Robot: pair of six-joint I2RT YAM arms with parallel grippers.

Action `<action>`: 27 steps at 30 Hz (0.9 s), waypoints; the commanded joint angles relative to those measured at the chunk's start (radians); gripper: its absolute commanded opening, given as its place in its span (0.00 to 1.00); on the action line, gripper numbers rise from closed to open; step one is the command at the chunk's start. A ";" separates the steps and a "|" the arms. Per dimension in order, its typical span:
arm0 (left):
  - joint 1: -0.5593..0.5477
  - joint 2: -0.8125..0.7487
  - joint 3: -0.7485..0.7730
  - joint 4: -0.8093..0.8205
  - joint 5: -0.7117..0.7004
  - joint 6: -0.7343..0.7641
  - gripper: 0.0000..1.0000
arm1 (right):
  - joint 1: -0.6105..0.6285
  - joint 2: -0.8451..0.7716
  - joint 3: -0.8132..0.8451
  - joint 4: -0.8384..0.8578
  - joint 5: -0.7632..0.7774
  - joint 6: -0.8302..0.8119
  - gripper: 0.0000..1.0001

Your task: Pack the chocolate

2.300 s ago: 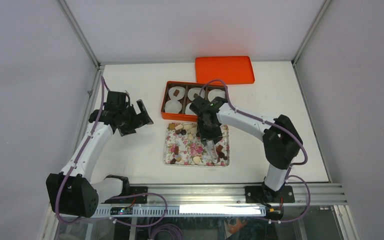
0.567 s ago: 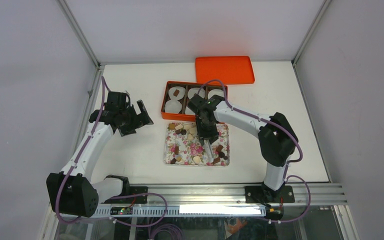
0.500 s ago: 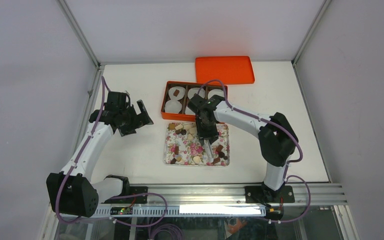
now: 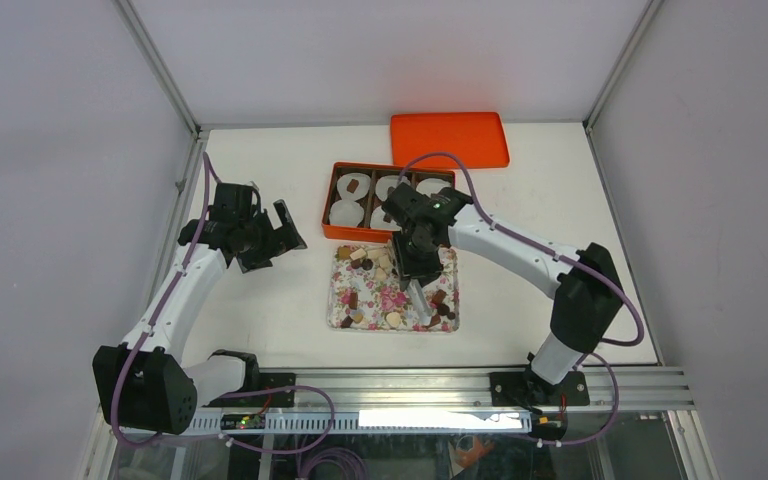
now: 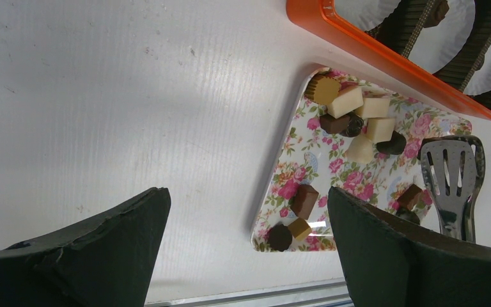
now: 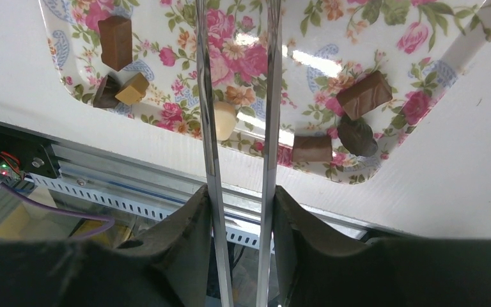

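Note:
Small brown, tan and cream pieces of chocolate (image 4: 352,298) lie scattered on a pink-flowered tray (image 4: 332,322). In the right wrist view a cream piece (image 6: 225,121) sits between the two arms of metal tongs (image 6: 270,96), with brown pieces (image 6: 364,94) alongside. My right gripper (image 4: 418,262) (image 6: 240,192) hangs over the tray, shut on the tongs (image 4: 422,300); their tips run out of the wrist view. The left gripper (image 4: 278,232) (image 5: 248,195) is open and holds nothing, above the table left of the tray (image 5: 294,160).
An orange box (image 4: 327,205) with white paper cups stands just behind the tray; some cups hold a brown piece (image 4: 355,185). Its orange lid (image 4: 449,139) lies at the back. A metal rail runs along the table's near edge (image 6: 134,173).
The right arm's elbow has swung out to the right and its gripper has shifted slightly right over the tray, still holding the tongs. The left arm has not moved.

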State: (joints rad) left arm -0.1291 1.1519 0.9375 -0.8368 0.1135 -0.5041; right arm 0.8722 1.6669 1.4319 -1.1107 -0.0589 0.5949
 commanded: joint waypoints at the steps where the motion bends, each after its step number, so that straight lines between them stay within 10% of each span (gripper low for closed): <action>1: 0.009 -0.016 0.004 0.038 0.002 0.023 0.99 | 0.004 -0.044 0.088 -0.018 0.001 -0.013 0.00; 27: 0.010 -0.045 0.041 -0.054 -0.057 -0.004 0.99 | -0.072 0.572 0.772 -0.006 -0.029 -0.161 0.06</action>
State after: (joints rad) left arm -0.1291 1.1366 0.9413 -0.8864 0.0776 -0.5060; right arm 0.8070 2.2436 2.1284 -1.1427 -0.0559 0.4461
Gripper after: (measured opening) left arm 0.992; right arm 0.376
